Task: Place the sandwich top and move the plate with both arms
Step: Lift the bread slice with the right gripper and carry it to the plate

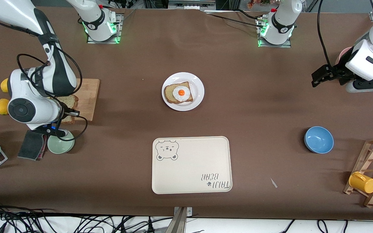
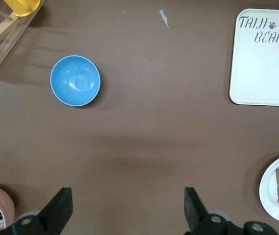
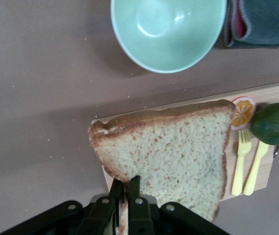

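Sandwich top (image 3: 178,147), plain speckled bread slice with brown crust, is pinched at one edge by the right pincer (image 3: 126,188), fingers clamped tight on it. Slice is over the wooden cutting board (image 1: 87,97) at the right arm's end of the surface (image 1: 254,106); whether it touches the board, cannot tell. In the front view the arm mostly covers the slice (image 1: 70,102). In the right wrist view a dried orange slice (image 3: 242,111), a green avocado (image 3: 275,123) and a yellow fork and knife (image 3: 247,164) lie on the board, and a pale green bowl (image 3: 168,32) and a grey cloth (image 3: 262,22) sit on the surface beside it.

Plate (image 1: 197,85), round and white, sits mid-surface, holding a bread slice with a fried egg (image 1: 181,93). Cream bear tray (image 1: 191,165) lies nearer the front camera than the plate, apart from it.

Left pincer (image 1: 317,79) hangs over bare surface at the left arm's end, fingers (image 2: 58,210) spread wide, holding nothing; that arm waits. Blue bowl (image 1: 318,139) sits nearer the camera than that spot. Wooden rack (image 1: 372,171) with a yellow cup (image 1: 363,182) stands at the surface's corner there. Two lemons (image 1: 2,106) lie near the right arm.
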You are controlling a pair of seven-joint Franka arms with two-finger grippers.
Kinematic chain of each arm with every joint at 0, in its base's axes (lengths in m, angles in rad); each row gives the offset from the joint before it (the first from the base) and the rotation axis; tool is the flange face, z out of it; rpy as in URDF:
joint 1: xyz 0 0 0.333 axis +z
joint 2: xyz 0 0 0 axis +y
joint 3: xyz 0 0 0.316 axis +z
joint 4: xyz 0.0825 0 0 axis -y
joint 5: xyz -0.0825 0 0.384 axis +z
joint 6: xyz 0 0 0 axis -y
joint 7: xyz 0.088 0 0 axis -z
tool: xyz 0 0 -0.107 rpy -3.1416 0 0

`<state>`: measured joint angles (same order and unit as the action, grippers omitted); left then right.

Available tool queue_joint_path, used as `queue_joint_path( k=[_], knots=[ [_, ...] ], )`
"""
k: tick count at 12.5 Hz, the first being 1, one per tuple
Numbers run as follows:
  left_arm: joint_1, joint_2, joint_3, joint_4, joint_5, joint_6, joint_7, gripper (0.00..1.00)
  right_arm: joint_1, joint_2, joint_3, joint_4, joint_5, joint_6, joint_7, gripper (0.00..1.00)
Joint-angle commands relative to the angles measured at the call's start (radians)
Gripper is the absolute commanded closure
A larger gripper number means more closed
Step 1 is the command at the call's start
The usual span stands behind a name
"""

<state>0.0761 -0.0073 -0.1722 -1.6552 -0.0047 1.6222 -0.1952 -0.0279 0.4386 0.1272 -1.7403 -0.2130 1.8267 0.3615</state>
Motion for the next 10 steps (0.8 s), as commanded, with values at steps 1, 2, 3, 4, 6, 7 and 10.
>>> queue_joint_path(
  k=[1, 2, 3, 4, 6, 7, 10],
  knots=[
    [0.001, 0.007, 0.002, 0.026, -0.023, -0.024, 0.003, 0.00, 0.014, -0.021, 0.079, 0.025, -0.005, -0.052, 0.011, 1.00],
    [0.001, 0.009, 0.002, 0.028, -0.023, -0.024, 0.005, 0.00, 0.014, -0.030, 0.132, 0.031, -0.003, -0.058, 0.043, 1.00],
    [0.001, 0.009, 0.002, 0.028, -0.023, -0.024, 0.005, 0.00, 0.017, -0.031, 0.193, 0.042, -0.003, -0.058, 0.113, 1.00],
    [0.002, 0.007, 0.002, 0.026, -0.023, -0.024, 0.005, 0.00, 0.037, -0.017, 0.231, 0.068, 0.001, -0.053, 0.181, 1.00],
    [0.001, 0.007, 0.002, 0.028, -0.023, -0.025, 0.003, 0.00, 0.168, 0.061, 0.239, 0.190, 0.009, -0.053, 0.308, 1.00],
    [0.001, 0.007, 0.002, 0.026, -0.023, -0.024, 0.005, 0.00, 0.239, 0.101, 0.239, 0.243, 0.007, -0.056, 0.370, 1.00],
    [0.001, 0.007, 0.000, 0.028, -0.023, -0.025, 0.003, 0.00, 0.400, 0.158, 0.239, 0.344, 0.009, -0.055, 0.543, 1.00]
  ],
)
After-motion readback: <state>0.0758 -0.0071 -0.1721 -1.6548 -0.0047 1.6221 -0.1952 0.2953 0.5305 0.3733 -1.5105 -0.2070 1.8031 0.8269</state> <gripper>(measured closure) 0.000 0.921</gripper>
